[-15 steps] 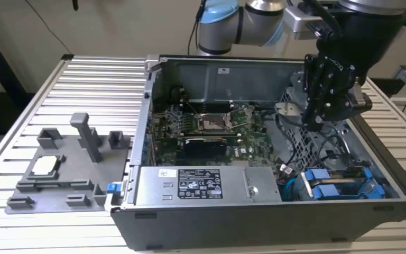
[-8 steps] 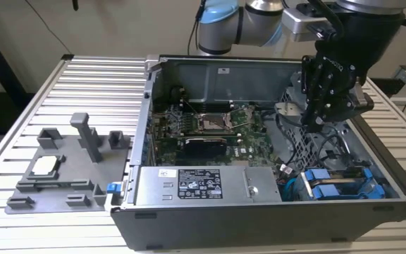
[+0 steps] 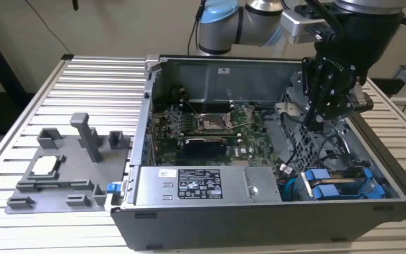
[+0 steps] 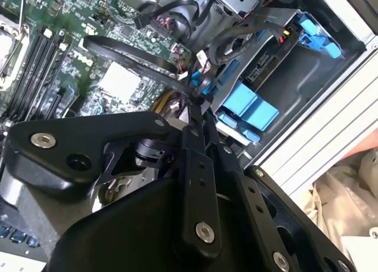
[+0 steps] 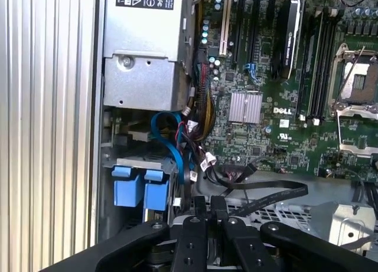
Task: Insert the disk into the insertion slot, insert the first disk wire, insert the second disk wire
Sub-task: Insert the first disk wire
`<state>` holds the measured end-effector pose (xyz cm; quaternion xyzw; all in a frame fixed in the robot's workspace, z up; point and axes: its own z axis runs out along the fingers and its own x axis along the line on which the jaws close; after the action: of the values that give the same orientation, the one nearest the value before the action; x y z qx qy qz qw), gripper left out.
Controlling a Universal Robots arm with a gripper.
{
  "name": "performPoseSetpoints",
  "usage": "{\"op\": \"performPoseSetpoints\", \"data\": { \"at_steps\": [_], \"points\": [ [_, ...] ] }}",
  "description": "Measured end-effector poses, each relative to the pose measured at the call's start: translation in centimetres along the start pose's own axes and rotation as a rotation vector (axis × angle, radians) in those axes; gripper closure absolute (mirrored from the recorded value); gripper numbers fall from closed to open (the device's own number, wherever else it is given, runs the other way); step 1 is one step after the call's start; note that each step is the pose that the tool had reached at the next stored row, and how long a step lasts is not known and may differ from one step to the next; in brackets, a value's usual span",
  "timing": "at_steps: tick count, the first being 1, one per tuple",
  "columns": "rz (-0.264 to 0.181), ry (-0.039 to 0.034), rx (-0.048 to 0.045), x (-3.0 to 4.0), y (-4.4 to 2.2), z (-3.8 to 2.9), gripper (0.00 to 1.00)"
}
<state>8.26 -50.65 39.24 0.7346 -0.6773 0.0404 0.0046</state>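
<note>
Two blue-framed drives (image 3: 333, 185) sit side by side in the grey drive cage (image 3: 372, 182) at the case's front corner, on the exterior view's right; I cannot tell which one is the disk. Their blue tabs (image 5: 142, 189) also appear in both wrist views. My gripper (image 3: 314, 126) hangs inside the case above the perforated cage wall, a little behind the drives. Its fingers (image 5: 199, 208) are pressed together on the end of a flat black disk wire (image 5: 271, 195), which loops over the motherboard. The fingertips (image 4: 196, 110) stand close to the blue tabs (image 4: 248, 104).
The open computer case (image 3: 259, 217) lies on a slatted metal table (image 3: 83, 84). A silver power supply (image 3: 203, 185) lies along the front, with the motherboard (image 3: 203, 127) behind it. Loose cable bundles (image 5: 198, 127) crowd the gap by the cage. A grey fixture plate (image 3: 62, 169) lies on the exterior view's left.
</note>
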Motion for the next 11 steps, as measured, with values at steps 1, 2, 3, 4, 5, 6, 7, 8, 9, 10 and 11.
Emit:
{"op": "performPoseSetpoints", "data": {
  "at_steps": [1,2,3,4,5,6,7,8,9,10,11],
  "points": [
    [0.000,0.0000,0.0001,0.00,0.00,0.00,0.84],
    [0.000,0.0001,0.0001,0.00,0.01,0.00,0.84],
    [0.000,0.0000,0.0001,0.00,0.01,0.00,0.84],
    [0.000,0.0000,0.0001,0.00,0.01,0.00,0.84],
    [0.000,0.0001,0.0001,0.00,0.01,0.00,0.84],
    [0.000,0.0001,0.0001,0.00,0.01,0.00,0.84],
    [0.000,0.0001,0.0001,0.00,0.01,0.00,0.84],
    [0.000,0.0001,0.0001,0.00,0.01,0.01,0.84],
    [0.000,0.0001,0.0001,0.00,0.01,0.02,0.84],
    [0.000,0.0001,-0.0005,0.04,0.01,0.03,0.84],
    [0.000,-0.0001,-0.0021,0.12,-0.02,0.05,0.84]
  ]
}}
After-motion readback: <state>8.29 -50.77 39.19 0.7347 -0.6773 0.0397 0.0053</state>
